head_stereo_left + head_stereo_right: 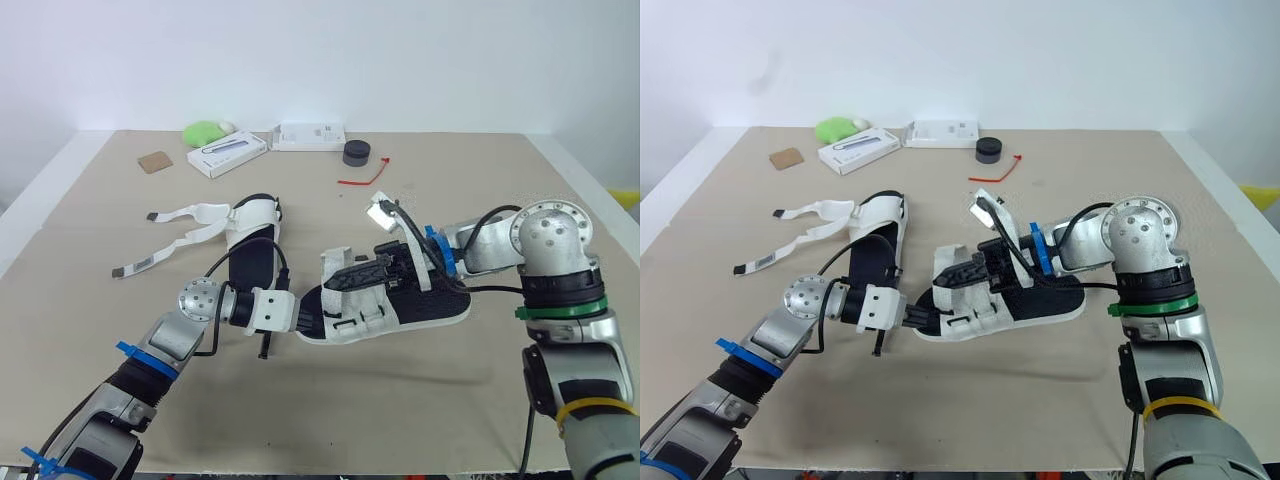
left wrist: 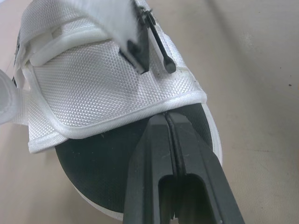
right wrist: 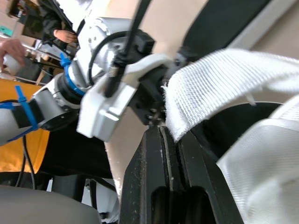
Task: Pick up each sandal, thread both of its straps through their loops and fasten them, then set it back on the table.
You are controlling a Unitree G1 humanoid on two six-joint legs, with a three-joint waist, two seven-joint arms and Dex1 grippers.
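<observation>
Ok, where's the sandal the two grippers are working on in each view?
Left eye view: sandal at the middle of the table.
Right eye view: same spot, near centre.
Left wrist view: its white upper just beyond the closed fingers.
Right wrist view: its strap pinched in the right gripper.
Shared landmark: the left gripper, shut and resting on the sandal's edge.

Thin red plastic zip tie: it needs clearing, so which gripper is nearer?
Right. The right gripper, pinching the white sandal's strap, is closer to the zip tie; the left gripper, resting its shut fingers on the sandal's left end, is farther.
</observation>
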